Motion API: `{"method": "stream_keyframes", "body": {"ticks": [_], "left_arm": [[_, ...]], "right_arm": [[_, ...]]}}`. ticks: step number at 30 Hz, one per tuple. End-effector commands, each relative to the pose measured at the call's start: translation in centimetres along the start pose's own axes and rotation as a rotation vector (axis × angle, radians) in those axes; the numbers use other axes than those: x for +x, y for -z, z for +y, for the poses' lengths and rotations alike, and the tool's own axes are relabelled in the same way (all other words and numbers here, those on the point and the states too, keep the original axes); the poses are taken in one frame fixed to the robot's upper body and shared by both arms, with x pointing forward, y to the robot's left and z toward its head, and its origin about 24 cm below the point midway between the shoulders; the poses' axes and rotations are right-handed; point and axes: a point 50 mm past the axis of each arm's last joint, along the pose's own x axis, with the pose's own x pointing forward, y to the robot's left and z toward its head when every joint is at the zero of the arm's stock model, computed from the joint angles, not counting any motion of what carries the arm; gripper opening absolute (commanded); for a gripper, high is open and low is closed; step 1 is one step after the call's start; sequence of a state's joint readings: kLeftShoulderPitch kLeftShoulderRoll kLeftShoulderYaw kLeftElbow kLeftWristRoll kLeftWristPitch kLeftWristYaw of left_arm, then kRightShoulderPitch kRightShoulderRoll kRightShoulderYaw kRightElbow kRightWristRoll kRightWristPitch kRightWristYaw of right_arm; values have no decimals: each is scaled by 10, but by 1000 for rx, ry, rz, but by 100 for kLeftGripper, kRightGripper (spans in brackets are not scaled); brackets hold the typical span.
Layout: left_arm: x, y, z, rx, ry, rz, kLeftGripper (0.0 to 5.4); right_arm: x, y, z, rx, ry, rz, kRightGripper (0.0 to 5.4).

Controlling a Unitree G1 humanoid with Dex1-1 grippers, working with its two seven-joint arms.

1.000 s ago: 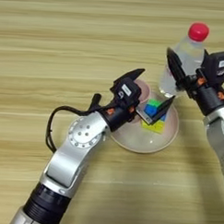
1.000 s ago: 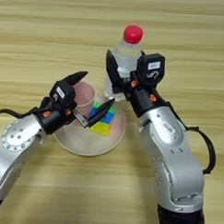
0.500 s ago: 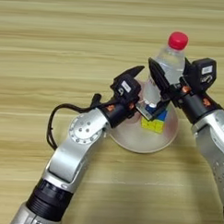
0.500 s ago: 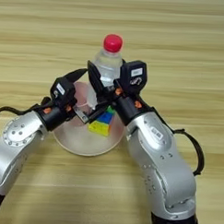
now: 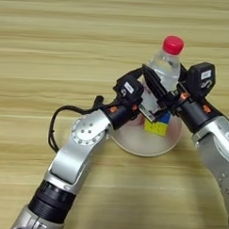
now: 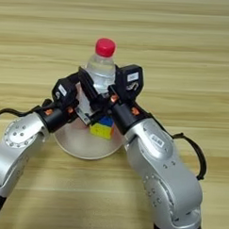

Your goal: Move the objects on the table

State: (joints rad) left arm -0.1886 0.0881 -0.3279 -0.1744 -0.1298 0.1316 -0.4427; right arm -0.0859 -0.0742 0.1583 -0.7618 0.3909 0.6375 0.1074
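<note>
Red-capped bottle [image 5: 166,67] in right pincer [image 5: 157,87]

We see a small clear plastic bottle [image 5: 166,67] with a red cap [image 5: 173,44] standing upright over the far side of a round beige plate [image 6: 82,144], clasped between the black fingers [image 6: 89,90] of the right tool [image 6: 95,97]. On the plate lies a multicoloured puzzle cube [image 5: 158,126], showing yellow, blue and green faces, just in front of the bottle's base. The plate rests flat on the light-wood desk [image 5: 67,48], whose plank lines run left to right. We cannot tell whether the bottle's base touches the plate, since the fingers cover it. The left tool [image 5: 146,108] hovers over the plate, above the cube.
</note>
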Motion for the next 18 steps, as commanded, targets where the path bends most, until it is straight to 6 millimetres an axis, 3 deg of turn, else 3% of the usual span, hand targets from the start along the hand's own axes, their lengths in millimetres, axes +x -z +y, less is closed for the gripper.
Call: {"method": "stream_keyframes", "body": {"ticks": [1,10,18], "left_arm": [[5,-7,0,1,9,-32,540],[3,-12,0,-1,2,-50,540],[4,-11,-1,-22,14,-54,457]], "right_arm": [[1,-6,4,12,-22,-29,323],[3,-4,4,16,-24,-23,323],[3,-4,4,18,-25,-25,323]]}}
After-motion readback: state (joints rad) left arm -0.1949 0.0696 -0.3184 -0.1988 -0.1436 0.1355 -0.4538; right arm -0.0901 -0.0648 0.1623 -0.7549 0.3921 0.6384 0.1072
